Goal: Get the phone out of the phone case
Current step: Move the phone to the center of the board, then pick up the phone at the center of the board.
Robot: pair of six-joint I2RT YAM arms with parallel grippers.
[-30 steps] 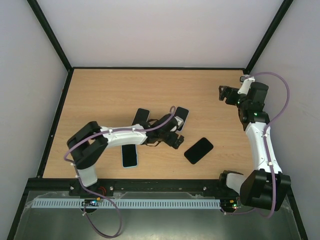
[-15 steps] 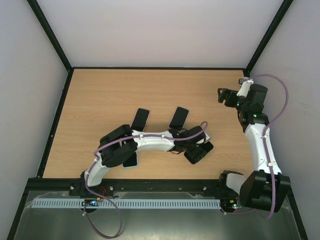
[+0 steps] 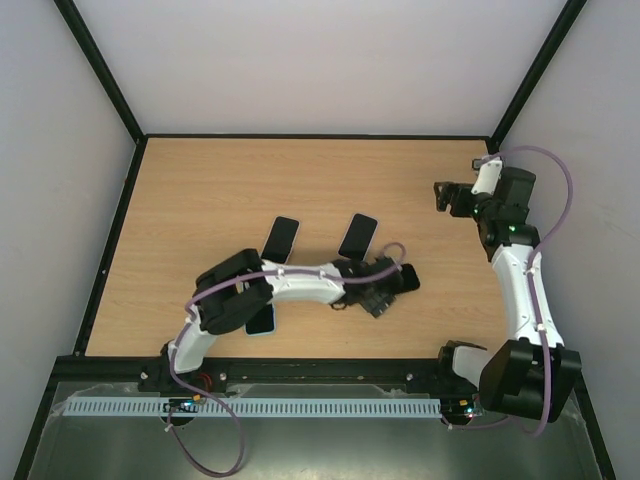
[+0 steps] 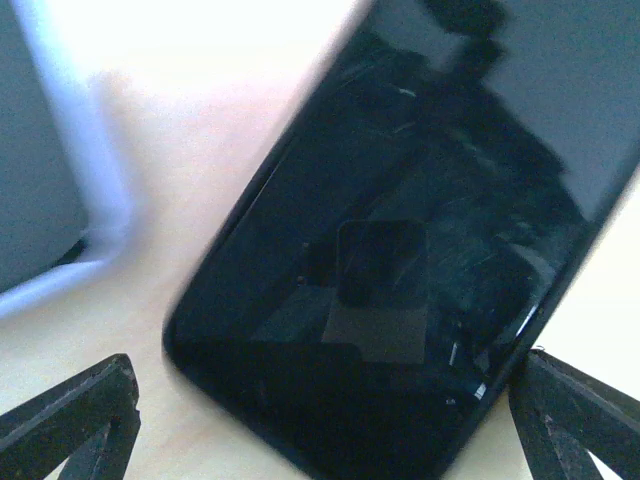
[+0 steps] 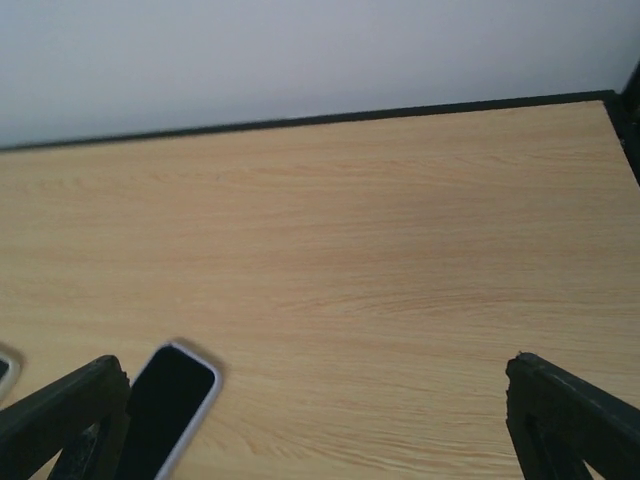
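A black phone (image 4: 400, 250) lies flat on the wooden table and fills most of the left wrist view. My left gripper (image 4: 325, 440) hovers low over its near end, open, one fingertip on each side and nothing gripped. From above, that gripper (image 3: 386, 286) covers part of the black phone. A phone in a pale lavender case (image 4: 60, 190) lies just to its left. My right gripper (image 3: 447, 195) hangs open and empty at the far right. In its own view the right gripper (image 5: 320, 440) faces bare table.
Two phones in light cases lie mid-table, one (image 3: 282, 238) on the left and one (image 3: 358, 235) on the right; the right wrist view also shows a cased phone (image 5: 165, 405). A phone in a light blue case (image 3: 262, 320) lies partly under my left arm. Black frame rails border the table (image 3: 200, 180).
My left arm has swung right from the mid-table phones and now sits over the black phone. The right gripper has barely shifted. Both grippers stayed open.
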